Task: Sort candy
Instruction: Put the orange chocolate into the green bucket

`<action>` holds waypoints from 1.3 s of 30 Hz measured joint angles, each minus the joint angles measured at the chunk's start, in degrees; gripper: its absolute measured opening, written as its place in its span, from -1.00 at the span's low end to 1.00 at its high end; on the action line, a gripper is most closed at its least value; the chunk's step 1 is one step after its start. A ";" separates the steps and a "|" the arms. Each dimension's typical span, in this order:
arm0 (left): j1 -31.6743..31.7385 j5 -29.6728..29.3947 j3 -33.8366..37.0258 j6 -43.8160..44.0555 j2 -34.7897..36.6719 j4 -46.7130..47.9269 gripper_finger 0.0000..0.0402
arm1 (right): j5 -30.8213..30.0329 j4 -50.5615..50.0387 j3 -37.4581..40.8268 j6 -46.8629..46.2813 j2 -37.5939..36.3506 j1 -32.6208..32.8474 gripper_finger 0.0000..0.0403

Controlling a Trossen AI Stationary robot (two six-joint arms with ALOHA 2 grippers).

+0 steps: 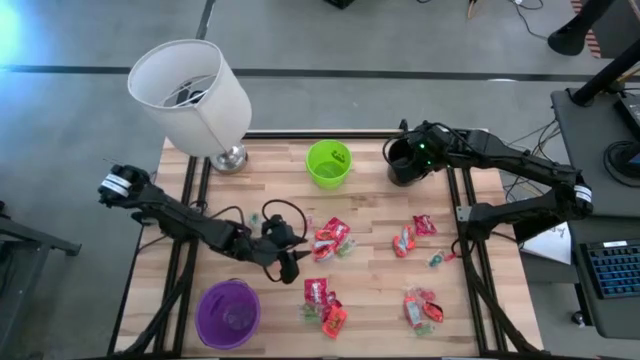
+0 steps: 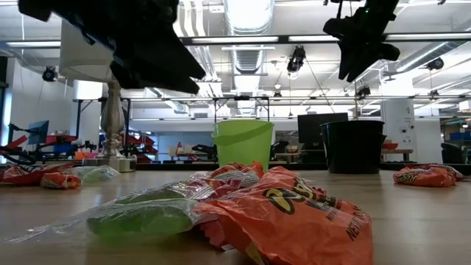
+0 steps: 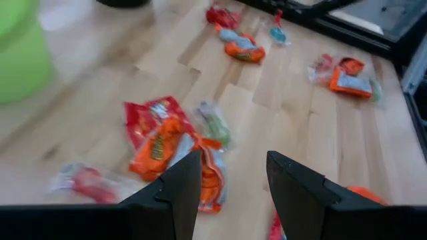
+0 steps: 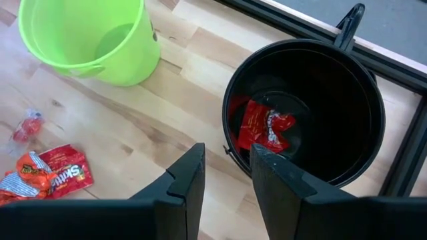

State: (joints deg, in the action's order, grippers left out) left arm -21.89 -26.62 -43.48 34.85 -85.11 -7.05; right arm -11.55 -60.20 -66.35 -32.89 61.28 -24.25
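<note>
Item: the candy (image 1: 331, 238), loose stock on the desk (image 1: 375, 300).

Sorted so far, by my count: one red packet (image 4: 265, 128) lying in the black cup (image 4: 360, 80). I see nothing in the green cup (image 4: 127, 47); the purple cup (image 1: 228, 313) looks empty too, though I cannot be sure. My judgement: early stage, nearly everything left to do.

Unsorted: a heap of red and orange packets at mid-desk, a near cluster just right of the purple cup, a pair further right, one small teal sweet (image 1: 438, 259), and a near-right group (image 1: 422, 308).

Orientation: in the left wrist view the orange packet (image 3: 160, 143) lies flat, long axis running near-to-far with a slight slant.

My left tool (image 3: 233, 187) hovers above the central heap, fingers spread, holding nothing. My right tool (image 4: 223, 180) hangs over the black cup's rim, fingers parted and empty.
</note>
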 joint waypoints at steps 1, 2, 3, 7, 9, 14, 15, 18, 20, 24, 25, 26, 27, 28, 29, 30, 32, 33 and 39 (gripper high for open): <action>0.32 1.18 0.00 -0.27 -0.86 -0.97 -0.24 | 0.00 0.00 0.00 0.01 -0.01 0.00 -0.43; 0.56 2.20 0.00 -0.43 -1.66 -1.59 -0.24 | 0.00 0.00 0.00 0.03 -0.02 0.00 -0.43; 0.66 2.47 0.00 -0.43 -2.27 -2.07 -0.24 | 0.00 -0.01 0.00 0.05 -0.02 0.00 -0.42; 0.81 2.56 0.00 -0.48 -4.31 -3.52 -0.24 | 0.00 -0.02 0.00 0.53 -0.02 0.00 -0.42; 0.81 2.79 -0.80 -1.80 -5.37 -3.16 -0.24 | 0.00 -0.02 0.00 0.84 -0.02 0.00 -0.42; 1.35 5.26 -5.93 -8.17 -9.53 -0.89 -0.24 | 0.00 -0.03 0.02 1.45 -0.02 0.00 -0.41; 1.66 5.34 -7.27 -8.49 -10.68 1.03 -0.24 | 0.00 -0.04 0.02 1.45 -0.02 0.00 -0.41; 2.51 5.22 -12.11 -8.83 -14.16 6.64 -0.24 | 0.01 -0.04 0.02 1.52 -0.02 0.00 -0.41; 2.97 5.18 -15.27 -8.80 -16.40 10.40 -0.24 | 0.02 -0.04 0.02 1.58 -0.02 0.00 -0.41; 3.41 5.23 -20.09 -8.68 -20.23 16.92 -0.24 | 0.02 -0.04 0.02 1.62 -0.02 0.00 -0.42; 3.42 5.22 -20.81 -8.64 -20.85 18.01 -0.24 | 0.02 -0.04 0.02 1.65 -0.02 0.00 -0.42; 3.44 5.21 -21.27 -8.43 -21.36 18.79 -0.24 | 0.03 -0.04 0.02 1.67 -0.02 0.00 -0.42; 3.45 5.21 -21.41 -8.15 -21.66 19.11 -0.24 | 0.02 -0.04 0.02 1.74 -0.02 0.00 -0.41; 3.51 5.21 -21.37 -7.63 -21.88 19.49 -0.24 | 0.03 -0.06 0.02 2.02 -0.02 0.00 -0.41; 3.60 5.21 -21.12 -7.04 -22.01 19.62 -0.24 | 0.04 -0.04 0.02 2.10 -0.02 0.00 -0.40; 3.72 5.23 -20.82 -6.63 -22.02 19.74 -0.24 | 0.04 -0.05 0.02 2.22 -0.02 0.00 -0.40; 4.00 5.51 -20.29 -5.86 -22.02 19.73 -0.24 | 0.07 -0.09 0.02 2.51 -0.02 0.00 -0.40; 4.24 6.45 -20.08 -5.70 -22.02 19.79 -0.24 | 0.07 -0.11 0.02 2.87 -0.02 0.00 -0.40; 5.08 8.73 -19.71 -5.62 -22.14 19.74 -0.24 | 0.11 -0.11 0.02 3.28 -0.02 0.00 -0.39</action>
State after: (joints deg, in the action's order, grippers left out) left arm -16.81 -17.89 -63.20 29.23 -107.25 12.69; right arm -11.44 -60.31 -66.32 -29.61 61.25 -24.25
